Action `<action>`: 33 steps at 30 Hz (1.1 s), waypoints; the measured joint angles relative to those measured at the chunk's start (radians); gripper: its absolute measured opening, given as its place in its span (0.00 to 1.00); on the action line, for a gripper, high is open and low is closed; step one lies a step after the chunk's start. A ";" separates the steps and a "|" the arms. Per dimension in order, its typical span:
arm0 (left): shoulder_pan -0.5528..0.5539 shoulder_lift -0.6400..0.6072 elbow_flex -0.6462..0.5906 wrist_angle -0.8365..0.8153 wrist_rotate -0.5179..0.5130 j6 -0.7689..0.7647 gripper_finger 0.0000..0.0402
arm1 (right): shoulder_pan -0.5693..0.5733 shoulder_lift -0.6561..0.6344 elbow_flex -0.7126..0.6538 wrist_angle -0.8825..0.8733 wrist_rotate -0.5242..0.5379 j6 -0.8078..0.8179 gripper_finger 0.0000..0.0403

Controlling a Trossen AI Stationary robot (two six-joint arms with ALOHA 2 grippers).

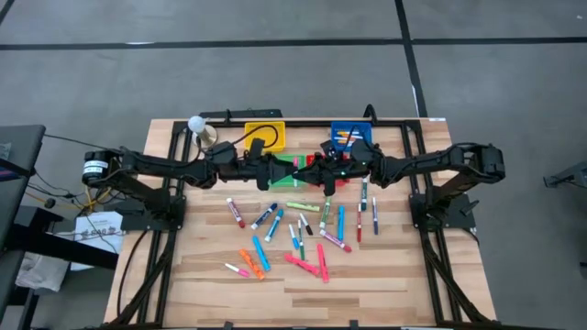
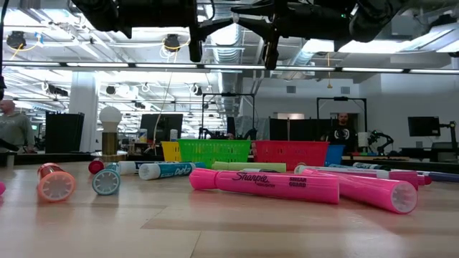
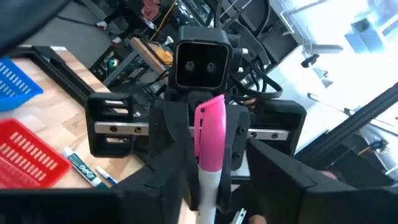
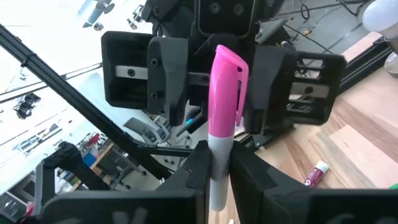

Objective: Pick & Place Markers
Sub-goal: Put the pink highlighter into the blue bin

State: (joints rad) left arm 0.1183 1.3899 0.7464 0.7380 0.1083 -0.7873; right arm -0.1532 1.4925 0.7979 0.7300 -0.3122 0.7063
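Sorting has barely begun: about twenty markers [image 1: 303,229] lie loose on the desk [image 1: 183,275], spread below and in front of both tools, while only a few appear in the blue basket [image 1: 348,136], just behind the right tool [image 1: 323,169]. The yellow basket [image 1: 266,136], behind the left tool [image 1: 286,170], holds no marker that can be made out. The green basket [image 2: 214,150] and red basket [image 2: 290,153] sit beneath the tools, and their contents cannot be told.

The two tools meet above the desk's rear middle. One pink-capped marker [image 4: 225,93] stands between them: the right tool's fingers [image 4: 199,168] are closed on its white barrel, and the left tool's fingers [image 4: 165,68] flank its cap. The left tool is not actually clamping the marker.
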 joint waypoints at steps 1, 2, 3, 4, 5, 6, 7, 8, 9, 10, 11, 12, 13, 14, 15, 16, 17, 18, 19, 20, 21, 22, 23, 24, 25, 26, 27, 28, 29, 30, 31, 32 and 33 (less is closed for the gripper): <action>0.007 0.000 0.000 0.000 0.012 0.008 0.45 | 0.000 0.000 0.000 0.000 0.000 0.000 0.08; 0.019 0.000 0.000 -0.001 0.036 0.020 0.47 | 0.000 0.000 0.000 0.000 0.000 0.000 0.08; 0.033 -0.003 -0.001 -0.005 0.064 0.031 0.49 | 0.000 0.000 0.000 0.000 0.000 0.000 0.07; 0.048 -0.006 -0.003 -0.004 0.098 0.045 0.51 | 0.000 0.000 0.000 0.000 0.000 0.000 0.07; 0.065 -0.009 -0.006 -0.003 0.131 0.047 0.53 | 0.000 0.000 0.000 0.000 -0.001 0.000 0.06; 0.082 -0.015 -0.013 -0.005 0.160 0.043 0.54 | 0.000 0.000 0.000 0.000 -0.001 0.000 0.06; 0.100 -0.019 -0.020 -0.005 0.188 0.034 0.55 | 0.000 0.000 0.000 -0.001 -0.001 0.000 0.06; 0.117 -0.026 -0.029 -0.006 0.208 0.022 0.56 | 0.000 0.000 0.000 -0.007 -0.001 0.000 0.07; 0.135 -0.035 -0.043 -0.007 0.226 0.016 0.56 | 0.000 0.000 0.000 -0.016 -0.001 0.000 0.07; 0.151 -0.044 -0.056 -0.007 0.239 0.015 0.56 | 0.000 0.000 0.000 -0.026 -0.002 0.000 0.07; 0.165 -0.057 -0.073 -0.011 0.244 0.013 0.56 | -0.001 0.000 -0.001 -0.031 -0.002 0.001 0.08; 0.178 -0.072 -0.090 -0.013 0.247 0.012 0.56 | -0.002 0.000 -0.001 -0.033 -0.002 0.001 0.08; 0.188 -0.088 -0.108 -0.012 0.247 0.012 0.55 | -0.003 0.000 -0.001 -0.037 -0.002 0.000 0.08; 0.199 -0.106 -0.131 -0.012 0.248 0.016 0.55 | -0.006 0.000 -0.001 -0.045 -0.002 0.000 0.08; 0.208 -0.127 -0.151 -0.013 0.248 0.019 0.54 | -0.009 0.000 -0.001 -0.053 -0.003 -0.001 0.07; 0.215 -0.149 -0.175 -0.014 0.248 0.021 0.54 | -0.013 0.000 -0.001 -0.057 -0.003 -0.001 0.07; 0.221 -0.171 -0.199 -0.012 0.248 0.023 0.54 | -0.018 0.000 -0.001 -0.058 -0.003 -0.001 0.07; 0.226 -0.196 -0.223 -0.013 0.244 0.025 0.53 | -0.024 0.000 -0.001 -0.060 -0.003 -0.003 0.07; 0.229 -0.222 -0.250 -0.014 0.244 0.031 0.53 | -0.029 0.000 -0.001 -0.066 -0.004 -0.004 0.07; 0.231 -0.247 -0.275 -0.014 0.244 0.040 0.53 | -0.035 0.000 -0.001 -0.074 -0.004 -0.005 0.07; 0.231 -0.274 -0.301 -0.014 0.244 0.048 0.53 | -0.043 0.000 -0.001 -0.082 -0.004 -0.005 0.07; 0.231 -0.301 -0.327 -0.012 0.244 0.052 0.53 | -0.049 -0.001 -0.001 -0.092 -0.008 -0.006 0.08; 0.231 -0.327 -0.352 -0.012 0.244 0.051 0.53 | -0.059 -0.005 -0.001 -0.112 -0.014 -0.007 0.08; 0.231 -0.353 -0.379 -0.013 0.244 0.052 0.52 | -0.067 -0.008 -0.001 -0.132 -0.021 -0.010 0.08; 0.229 -0.377 -0.401 -0.012 0.244 0.051 0.52 | -0.075 -0.010 -0.001 -0.147 -0.025 -0.020 0.08; 0.228 -0.401 -0.425 -0.013 0.244 0.051 0.52 | -0.084 -0.014 -0.001 -0.171 -0.028 -0.029 0.07; 0.228 -0.425 -0.447 -0.012 0.243 0.051 0.52 | -0.094 -0.024 -0.001 -0.202 -0.029 -0.036 0.07; 0.228 -0.446 -0.467 -0.012 0.242 0.051 0.52 | -0.103 -0.033 -0.001 -0.224 -0.029 -0.048 0.07; 0.228 -0.466 -0.487 -0.012 0.241 0.051 0.52 | -0.113 -0.043 -0.001 -0.250 -0.029 -0.058 0.07; 0.229 -0.487 -0.507 -0.012 0.241 0.051 0.52 | -0.124 -0.058 -0.001 -0.289 -0.030 -0.067 0.07; 0.229 -0.504 -0.524 -0.013 0.241 0.051 0.52 | -0.135 -0.073 -0.001 -0.328 -0.030 -0.080 0.07; 0.228 -0.518 -0.539 -0.011 0.241 0.052 0.52 | -0.147 -0.088 -0.001 -0.366 -0.029 -0.090 0.07; 0.229 -0.536 -0.554 -0.012 0.241 0.053 0.52 | -0.160 -0.104 -0.001 -0.400 -0.028 -0.103 0.08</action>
State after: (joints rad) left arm 0.3470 0.8542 0.1925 0.7264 0.3489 -0.7340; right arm -0.3130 1.3881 0.7971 0.3304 -0.3405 0.6031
